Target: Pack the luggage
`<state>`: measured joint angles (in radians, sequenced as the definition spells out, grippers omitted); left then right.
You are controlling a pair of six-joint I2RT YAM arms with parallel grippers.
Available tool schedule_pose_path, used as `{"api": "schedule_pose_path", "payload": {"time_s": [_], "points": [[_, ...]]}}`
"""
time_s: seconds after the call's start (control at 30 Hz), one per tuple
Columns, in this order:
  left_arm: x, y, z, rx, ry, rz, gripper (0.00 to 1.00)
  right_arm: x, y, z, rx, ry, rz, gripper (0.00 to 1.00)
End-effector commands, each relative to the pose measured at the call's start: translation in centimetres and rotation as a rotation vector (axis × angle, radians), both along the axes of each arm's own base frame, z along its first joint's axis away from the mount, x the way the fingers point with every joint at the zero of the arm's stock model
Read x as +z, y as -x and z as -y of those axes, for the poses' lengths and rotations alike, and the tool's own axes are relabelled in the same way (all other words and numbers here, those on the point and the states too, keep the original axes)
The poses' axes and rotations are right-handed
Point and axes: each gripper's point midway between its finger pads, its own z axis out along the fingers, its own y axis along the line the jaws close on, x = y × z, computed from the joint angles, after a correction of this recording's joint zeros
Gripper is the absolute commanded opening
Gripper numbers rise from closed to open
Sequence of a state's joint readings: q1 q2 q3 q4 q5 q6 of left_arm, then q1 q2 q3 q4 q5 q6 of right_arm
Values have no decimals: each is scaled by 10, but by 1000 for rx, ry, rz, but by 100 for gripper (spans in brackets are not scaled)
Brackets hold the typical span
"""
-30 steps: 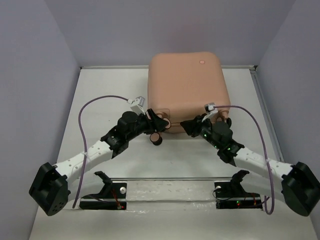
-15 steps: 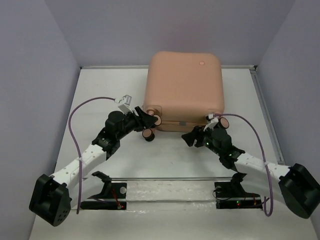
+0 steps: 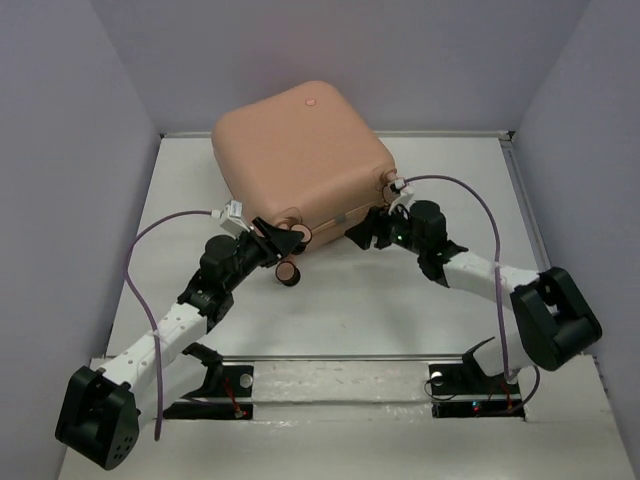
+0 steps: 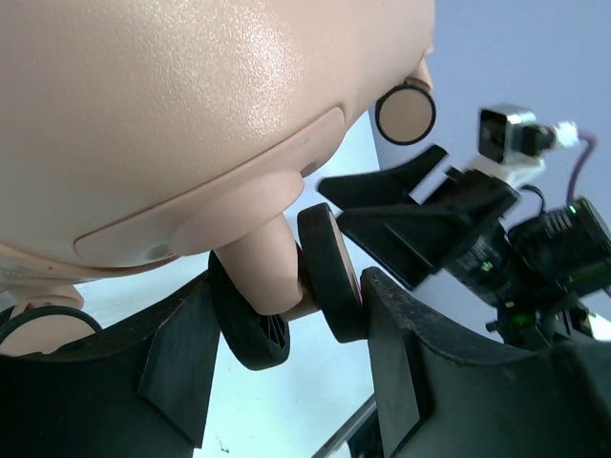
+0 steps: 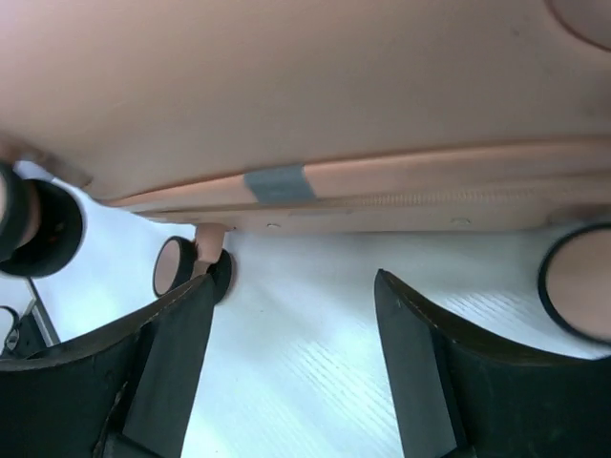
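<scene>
The peach-pink luggage (image 3: 300,150) is shut and sits turned askew at the back of the table, its round dimple (image 3: 308,101) uppermost. My left gripper (image 3: 284,240) is at its near corner. In the left wrist view the left gripper (image 4: 286,305) is closed around a dark twin caster wheel (image 4: 329,267) under the shell (image 4: 191,95). My right gripper (image 3: 362,228) is at the luggage's near right edge. In the right wrist view the right gripper (image 5: 296,286) is open and empty over bare table, just below the shell's seam (image 5: 382,191).
Other casters show in the right wrist view (image 5: 181,265) (image 5: 578,281). A grey patch (image 5: 279,181) sits on the seam. Grey walls close in the table at left, back and right. Two black stands (image 3: 215,380) (image 3: 465,375) sit on the near rail.
The luggage has swung counterclockwise and shifted left and back. My left gripper moved with its caster; my right arm reached forward and left along its edge.
</scene>
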<state>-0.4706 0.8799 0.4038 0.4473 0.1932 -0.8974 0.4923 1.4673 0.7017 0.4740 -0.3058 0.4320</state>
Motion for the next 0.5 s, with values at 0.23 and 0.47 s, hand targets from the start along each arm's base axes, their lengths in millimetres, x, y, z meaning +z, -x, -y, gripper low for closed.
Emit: {"api": "schedule_pose_path", "payload": {"time_s": [0.23,0.47], "points": [[59,-3,10,-59,8,210,6,-15,2,106,-307,-131,102,40],[64,5,7,-69,15,213,6,7,-34,127,-235,-161,290,53]]}}
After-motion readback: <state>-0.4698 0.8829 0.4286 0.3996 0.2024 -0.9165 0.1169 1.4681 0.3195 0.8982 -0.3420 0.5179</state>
